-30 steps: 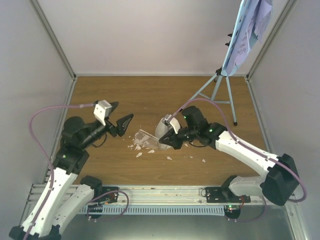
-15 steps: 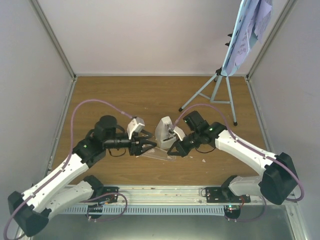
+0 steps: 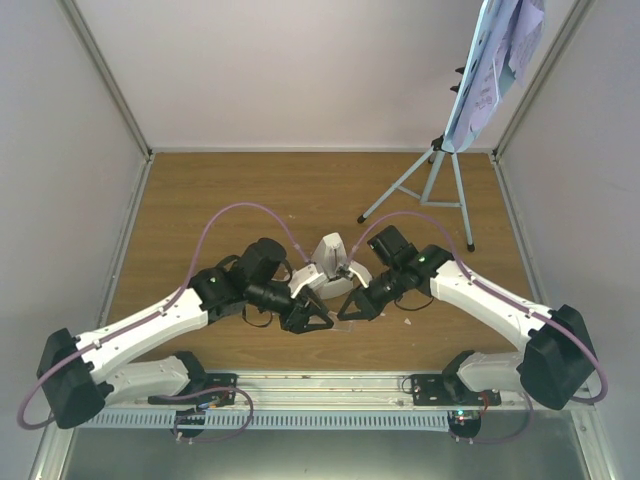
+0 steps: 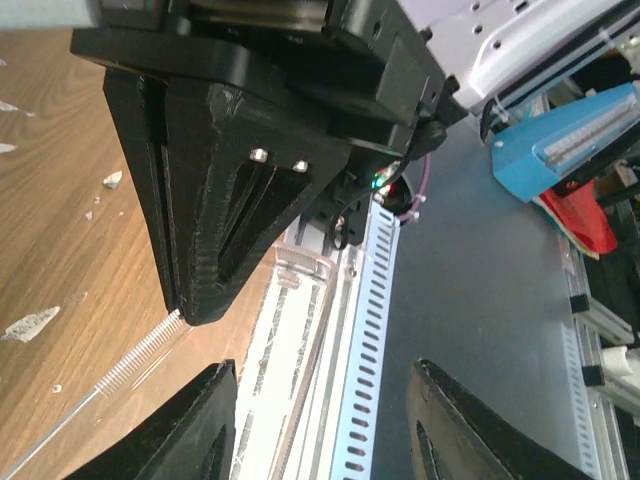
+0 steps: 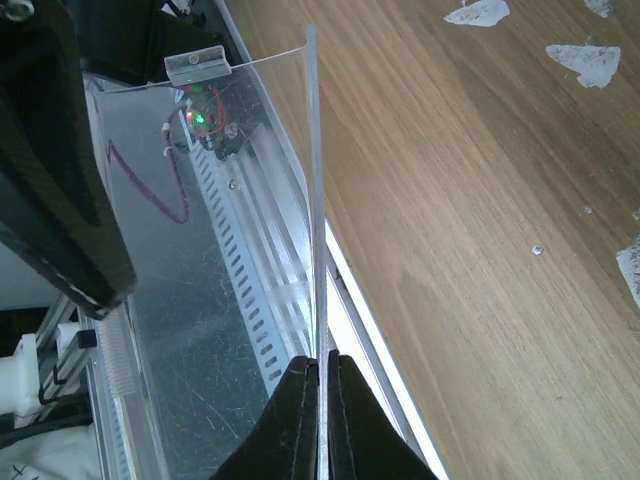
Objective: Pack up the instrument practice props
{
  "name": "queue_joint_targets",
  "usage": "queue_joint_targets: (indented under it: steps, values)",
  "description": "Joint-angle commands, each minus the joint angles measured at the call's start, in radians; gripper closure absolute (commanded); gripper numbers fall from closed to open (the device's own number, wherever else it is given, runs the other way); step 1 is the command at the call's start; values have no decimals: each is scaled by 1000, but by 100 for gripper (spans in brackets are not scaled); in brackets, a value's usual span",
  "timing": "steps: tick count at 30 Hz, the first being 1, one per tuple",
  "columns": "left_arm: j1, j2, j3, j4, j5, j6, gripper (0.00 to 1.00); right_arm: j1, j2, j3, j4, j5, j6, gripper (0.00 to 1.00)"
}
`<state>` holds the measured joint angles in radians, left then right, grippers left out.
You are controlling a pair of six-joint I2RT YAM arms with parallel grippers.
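Observation:
The small white pyramid metronome (image 3: 328, 262) stands upright mid-table, between both wrists. Its clear tapered cover (image 5: 200, 230) is off it and held low over the wood. My right gripper (image 5: 322, 370) (image 3: 352, 308) is shut on the thin edge of one cover wall. My left gripper (image 4: 325, 430) (image 3: 308, 318) faces it from the left, jaws apart, with a clear edge of the cover (image 4: 300, 275) between them; I cannot see contact. The pale-blue tripod music stand (image 3: 440, 180) stands at the back right, its tray carrying the sheet music pages (image 3: 495, 60).
Small white crumbs (image 3: 408, 322) (image 5: 585, 62) (image 4: 30, 325) lie scattered on the wooden table around the grippers. The slotted metal rail (image 3: 330, 415) runs along the near edge. White walls close in the back and both sides.
My left arm has swung in from the left to the cover and its jaws have narrowed. My right gripper, still shut on the cover, has shifted slightly toward the near edge and right.

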<state>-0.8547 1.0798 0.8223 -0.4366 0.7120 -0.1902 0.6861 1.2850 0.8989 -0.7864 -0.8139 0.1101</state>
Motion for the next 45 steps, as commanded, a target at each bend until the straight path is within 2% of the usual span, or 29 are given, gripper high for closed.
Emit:
queue_joint_targets:
  steps: [1,8,21,25,35,40,45]
  values:
    - [-19,36,53,-85,0,55,53,7,-8,-7,-16,-34,-11,99]
    - [-31,56,74,-140,16,76,64,23,-8,-11,-15,-29,-13,99]
    - [-52,83,103,-211,7,92,70,30,6,-4,-19,-17,-16,99]
    - [-59,84,104,-212,8,95,77,31,7,-5,-18,-16,-15,100]
    - [-83,99,131,-253,-21,123,73,33,8,-5,-19,-8,-16,99]
    - [-106,101,143,-267,-24,138,64,32,11,-4,-19,-11,-16,100]
    - [-127,118,160,-300,-49,161,62,32,13,-4,-18,-15,-16,99]
